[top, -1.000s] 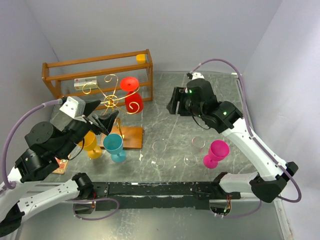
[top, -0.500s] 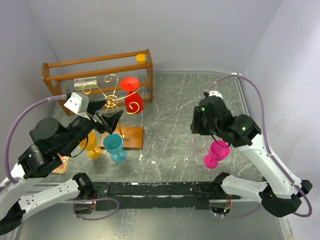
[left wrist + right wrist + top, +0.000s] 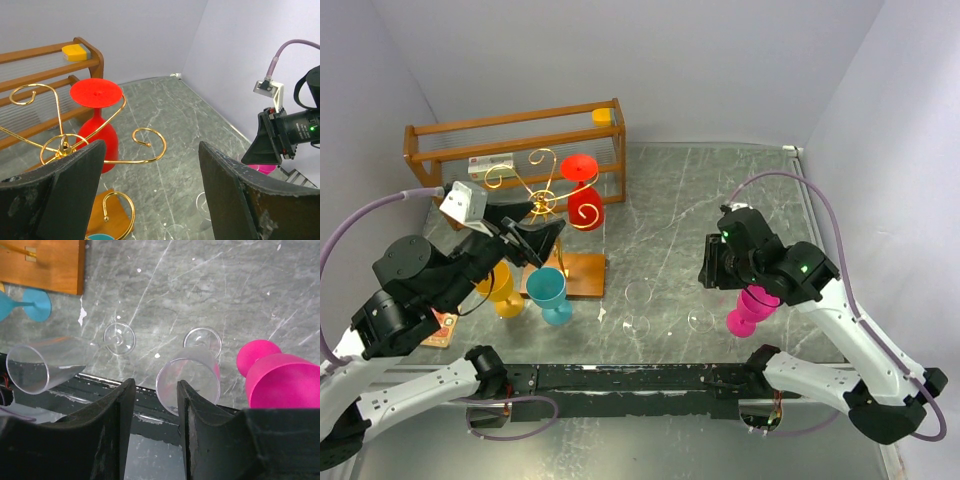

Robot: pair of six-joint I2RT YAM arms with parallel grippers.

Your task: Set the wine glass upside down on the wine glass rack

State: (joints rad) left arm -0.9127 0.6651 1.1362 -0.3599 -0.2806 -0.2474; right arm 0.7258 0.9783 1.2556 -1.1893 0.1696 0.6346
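The wine glass rack [image 3: 536,196], gold wire scrolls on a small wooden base [image 3: 582,274], stands left of centre. A red wine glass [image 3: 586,204] hangs upside down on it, also visible in the left wrist view [image 3: 98,131]. My left gripper [image 3: 527,240] hovers open beside the rack [image 3: 64,146], nothing between its fingers. My right gripper [image 3: 155,387] is open with a narrow gap, low over two clear wine glasses. One clear glass [image 3: 190,379] lies just ahead of its right finger [image 3: 192,430]; the other clear glass [image 3: 42,367] lies left. Neither glass is gripped.
A pink glass [image 3: 752,305] stands right beside the right gripper. A yellow glass [image 3: 500,287] and a teal glass [image 3: 549,293] stand by the rack's base. An orange-brown wooden crate [image 3: 515,125] holding a yellow block [image 3: 76,51] lines the back left.
My right arm swung from the far middle toward the near edge, down over the clear glasses, and its jaws narrowed. The left arm shifted slightly.
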